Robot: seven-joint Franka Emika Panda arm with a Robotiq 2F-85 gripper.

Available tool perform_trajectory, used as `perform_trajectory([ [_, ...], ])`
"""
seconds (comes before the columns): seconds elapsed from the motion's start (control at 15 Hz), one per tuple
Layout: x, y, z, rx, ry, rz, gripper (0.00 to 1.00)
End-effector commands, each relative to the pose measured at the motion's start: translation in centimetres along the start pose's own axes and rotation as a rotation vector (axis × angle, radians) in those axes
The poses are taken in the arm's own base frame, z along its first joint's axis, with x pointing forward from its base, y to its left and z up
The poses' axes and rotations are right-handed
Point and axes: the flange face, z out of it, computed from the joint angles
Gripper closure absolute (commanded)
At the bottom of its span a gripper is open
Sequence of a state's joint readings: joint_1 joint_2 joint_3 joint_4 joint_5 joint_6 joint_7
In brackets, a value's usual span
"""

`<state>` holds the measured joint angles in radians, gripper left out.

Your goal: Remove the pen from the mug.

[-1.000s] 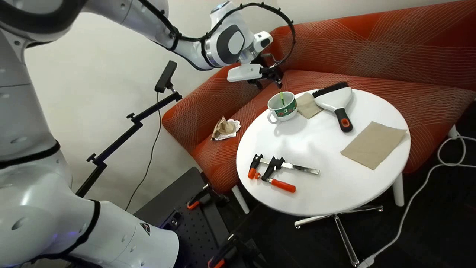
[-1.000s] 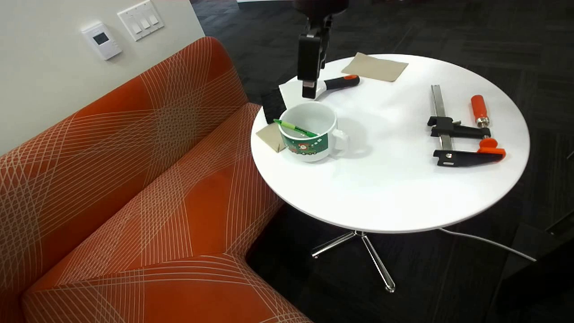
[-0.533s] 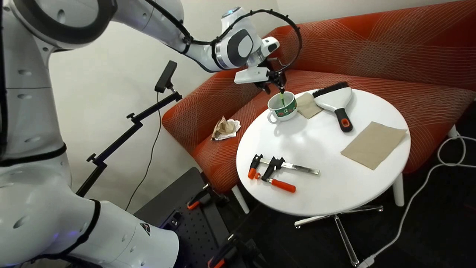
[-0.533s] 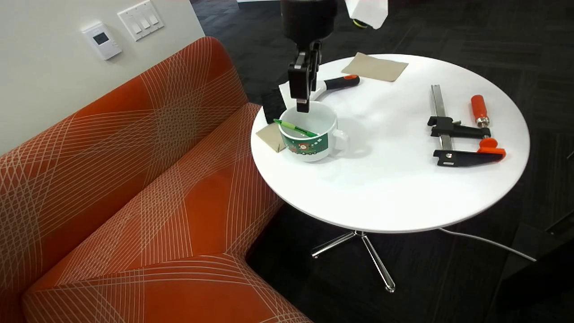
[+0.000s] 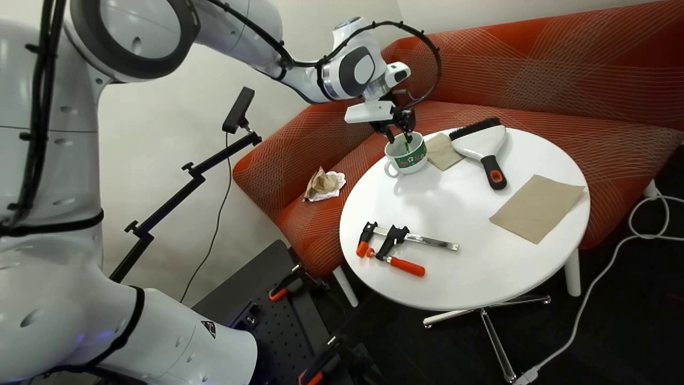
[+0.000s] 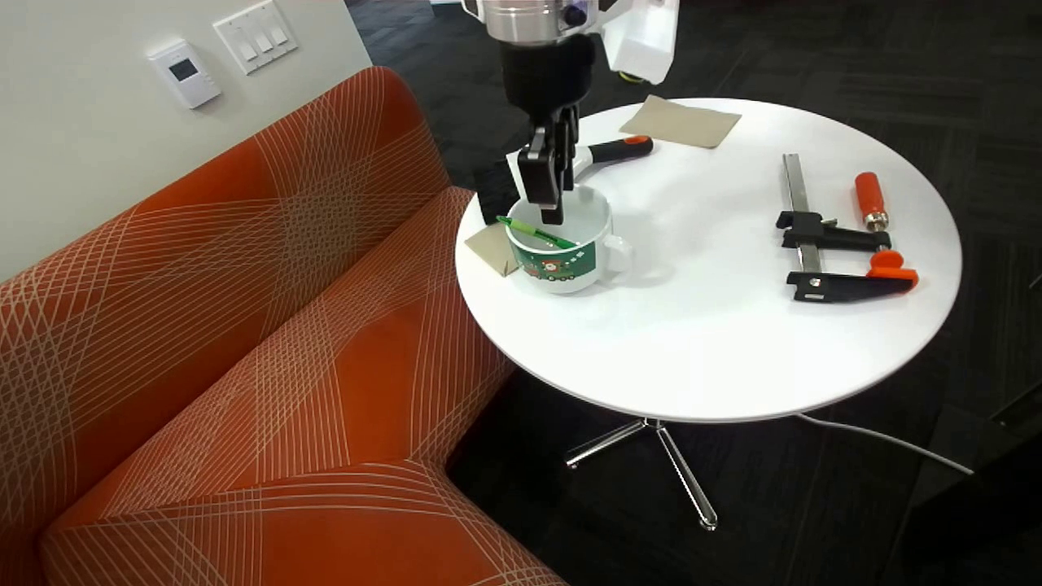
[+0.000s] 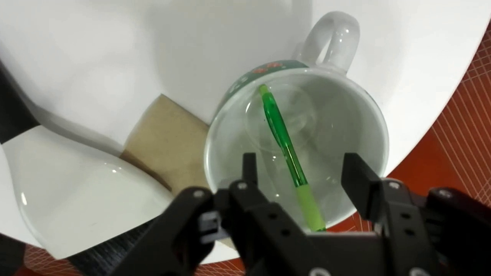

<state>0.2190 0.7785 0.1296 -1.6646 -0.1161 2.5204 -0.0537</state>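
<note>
- Pen: green, slim, located inside the mug. It lies at a slant, lower end down in the bowl, pale green end up at the rim, on the side away from the mug's handle.
- Mug: upright on the round white table; white, with a printed green band on its outer wall.
- Gripper: positioned over the mug's mouth. Fingers are spread, one to each side of the pen, with a visible gap to both in the wrist view. Whether the tips are below the rim cannot be determined.
- Arm: white, extended to the mug; a black cable loops above its wrist.
- Small tan paper: on the table, just beside the mug.
- Brush: white head, black bristles, black grip with orange inset; near the mug, next to the small paper.
- Large tan paper: flat near the table edge, well apart from the mug.
- Clamp: black, metal and orange-red; on the table, well apart from the mug in both exterior views.
- Couch: orange-red with pale lines, beside the table; crumpled paper on its seat.
</note>
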Motion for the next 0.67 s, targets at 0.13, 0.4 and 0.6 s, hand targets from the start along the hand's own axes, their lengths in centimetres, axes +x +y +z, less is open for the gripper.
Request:
perform_trajectory([
  [0.13, 1.6, 0.2, 1.2, -0.002, -0.02, -0.025, 0.42],
  [0.4, 2.1, 0.3, 2.2, 0.009, -0.011, -0.035, 0.4],
  [0.6, 2.4, 0.2, 2.9, 0.015, -0.01, -0.049, 0.4],
])
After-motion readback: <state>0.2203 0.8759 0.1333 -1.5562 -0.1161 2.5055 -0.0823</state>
